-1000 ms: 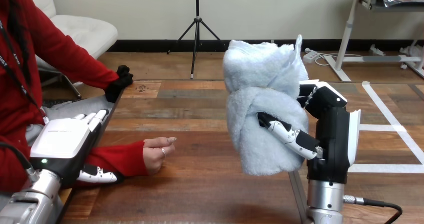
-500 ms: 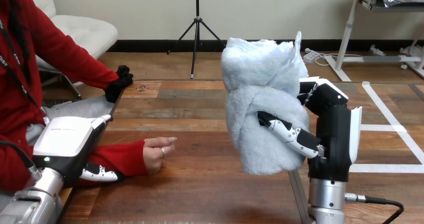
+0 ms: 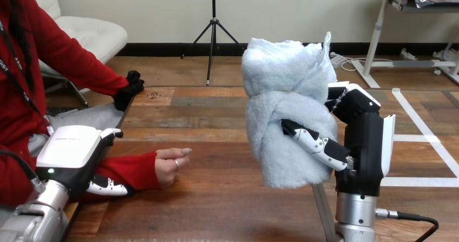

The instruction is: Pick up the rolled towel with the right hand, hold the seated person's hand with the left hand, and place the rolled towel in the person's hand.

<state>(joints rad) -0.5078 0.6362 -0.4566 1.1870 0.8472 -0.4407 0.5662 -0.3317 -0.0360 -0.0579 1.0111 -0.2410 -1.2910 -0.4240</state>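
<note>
The pale blue rolled towel (image 3: 284, 106) stands upright in the air above the right half of the wooden table (image 3: 216, 209). My right hand (image 3: 365, 144) is shut on it, thumb across its front and fingers behind it. The person's hand (image 3: 170, 166) rests on the table left of centre as a loose fist on its side, well apart from the towel. At the lower left, my left hand (image 3: 67, 150) lies over the person's red-sleeved forearm (image 3: 132, 171). Its fingers curl down on the far side and its thumb (image 3: 105, 188) lies against the near side.
The person's other hand (image 3: 130, 85), in black, rests at the table's far left corner. White tape lines (image 3: 427, 139) mark the table's right part. A seam (image 3: 323, 212) runs toward the front edge under the towel.
My left hand's fingers, straight a second ago, have curled down over the person's forearm. The right hand with the towel has drifted slightly right. The person's hand has stayed still.
</note>
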